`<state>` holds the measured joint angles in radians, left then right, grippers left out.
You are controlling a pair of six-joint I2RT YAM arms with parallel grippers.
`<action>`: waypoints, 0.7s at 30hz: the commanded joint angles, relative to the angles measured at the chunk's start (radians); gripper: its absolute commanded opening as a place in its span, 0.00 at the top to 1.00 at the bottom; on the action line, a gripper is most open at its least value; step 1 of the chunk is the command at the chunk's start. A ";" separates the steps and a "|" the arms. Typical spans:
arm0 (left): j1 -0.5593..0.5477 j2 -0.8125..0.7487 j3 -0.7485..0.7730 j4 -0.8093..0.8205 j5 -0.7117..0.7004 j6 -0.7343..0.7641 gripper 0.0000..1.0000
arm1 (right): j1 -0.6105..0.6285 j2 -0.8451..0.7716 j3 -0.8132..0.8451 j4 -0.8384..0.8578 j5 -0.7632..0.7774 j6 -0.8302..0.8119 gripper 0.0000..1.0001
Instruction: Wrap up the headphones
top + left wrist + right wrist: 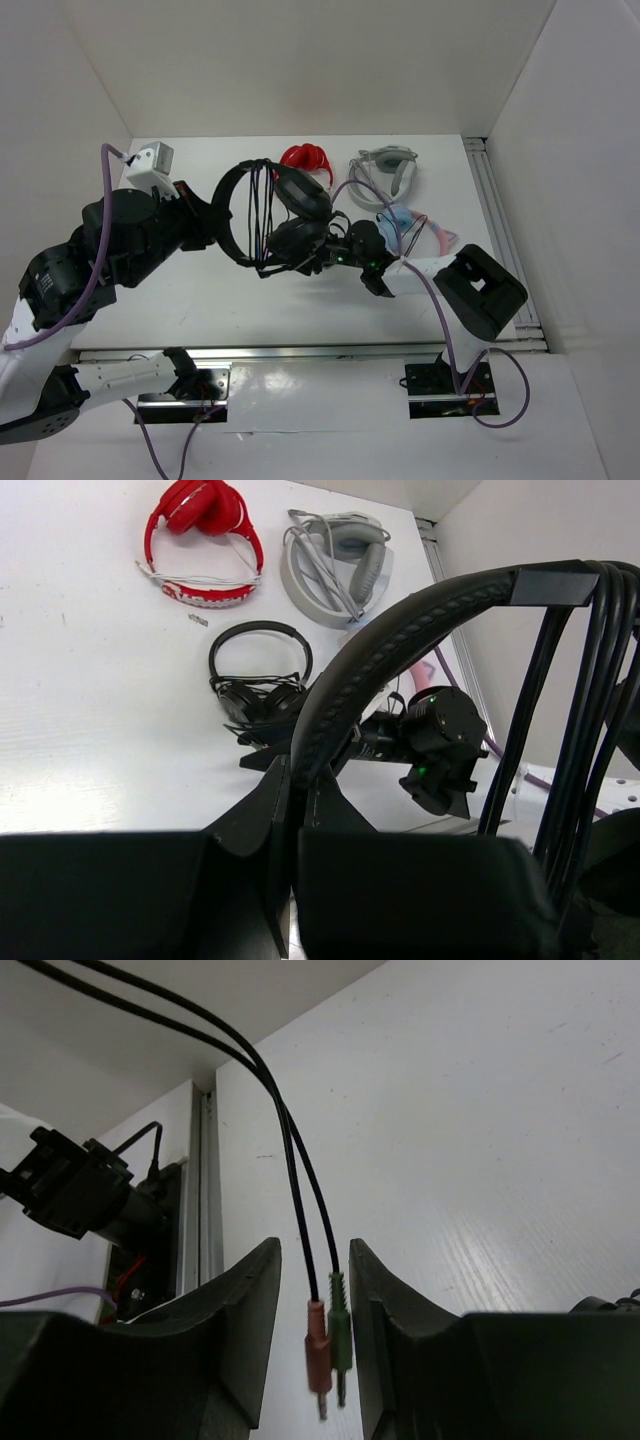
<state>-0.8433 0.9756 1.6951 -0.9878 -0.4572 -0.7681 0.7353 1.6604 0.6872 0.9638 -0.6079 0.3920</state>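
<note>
Left gripper is clamping the headphones' headband. Right gripper is standing apart, plugs hanging between its jaws; close on them.

Red headset, grey headset beside it; small black headset, white table

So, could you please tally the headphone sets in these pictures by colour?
Black: 2 (large black over-ear headphones; small black on-ear headphones)
Red: 1 (glossy red headphones)
Grey: 1 (pale grey headphones)
Pink and blue: 1 (partly hidden pink-and-blue set, apparently headphones)
Total: 5
</note>
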 commanded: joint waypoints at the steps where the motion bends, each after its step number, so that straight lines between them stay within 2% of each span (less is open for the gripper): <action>1: -0.005 -0.009 0.009 0.077 -0.028 -0.046 1.00 | 0.007 -0.002 -0.011 0.050 -0.016 -0.022 0.59; 4: -0.005 -0.009 0.009 0.077 -0.009 -0.046 1.00 | 0.007 0.008 -0.020 0.087 -0.026 -0.013 0.59; 5: -0.005 -0.009 0.009 0.077 -0.009 -0.046 1.00 | 0.007 0.009 -0.020 0.087 -0.026 -0.013 0.61; 6: -0.005 -0.009 0.009 0.087 0.000 -0.046 1.00 | 0.007 0.009 -0.020 0.096 -0.026 -0.013 0.67; 8: -0.005 -0.009 0.000 0.087 0.009 -0.046 1.00 | 0.007 0.019 -0.011 0.096 -0.026 -0.004 0.88; 9: -0.005 -0.009 0.000 0.087 0.009 -0.046 1.00 | 0.007 0.031 0.006 0.096 -0.026 -0.004 0.92; 16: -0.005 -0.028 0.000 0.078 -0.040 -0.056 1.00 | 0.027 0.041 0.028 0.047 -0.026 -0.013 0.90; 18: -0.005 -0.028 0.000 0.068 -0.089 -0.069 1.00 | 0.038 0.041 0.005 0.047 -0.017 -0.022 1.00; 21: -0.005 -0.028 0.000 0.049 -0.202 -0.112 1.00 | 0.082 0.021 -0.020 0.006 0.031 -0.068 1.00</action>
<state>-0.8444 0.9703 1.6821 -1.0019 -0.5316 -0.7979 0.7692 1.6947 0.6800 0.9741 -0.6109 0.3794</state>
